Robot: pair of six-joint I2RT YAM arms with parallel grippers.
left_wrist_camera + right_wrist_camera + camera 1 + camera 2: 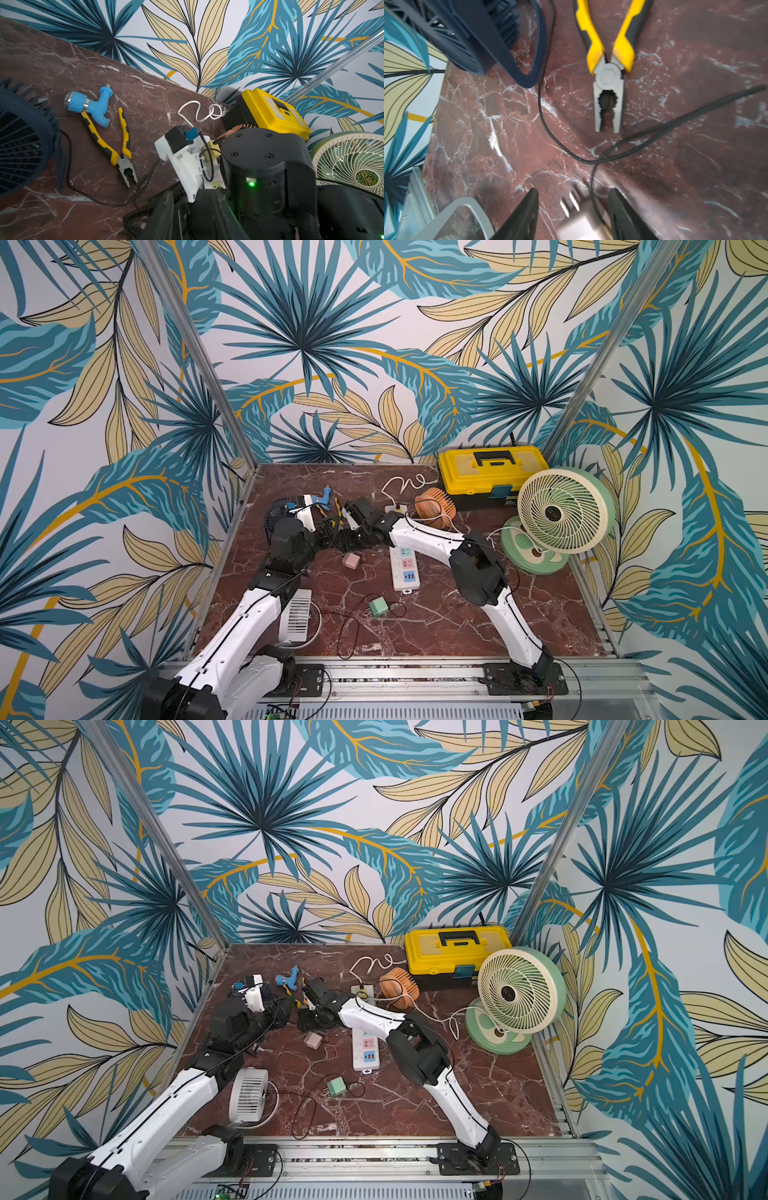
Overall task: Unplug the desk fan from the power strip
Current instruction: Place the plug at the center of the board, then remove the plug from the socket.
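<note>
The white power strip [405,572] [365,1052] lies mid-table, its far half hidden under my right arm. The dark navy desk fan [477,31] [20,145] stands at the back left, and its black cord [546,116] runs to a pale pink plug [581,220]. That plug is blurred, with its two prongs bare, and sits loose between the fingers of my open right gripper [573,191]. In both top views a pink plug block [351,560] [313,1040] is off the strip, to its left. My left gripper [187,195] is well above the table, part open and empty.
Yellow-handled pliers [607,72] [122,149] and a blue tap fitting [93,106] lie behind the grippers. A yellow toolbox [490,472], an orange fan [434,506] and a green fan [561,514] fill the back right. A white fan [296,616] and a green adapter [377,607] sit near the front.
</note>
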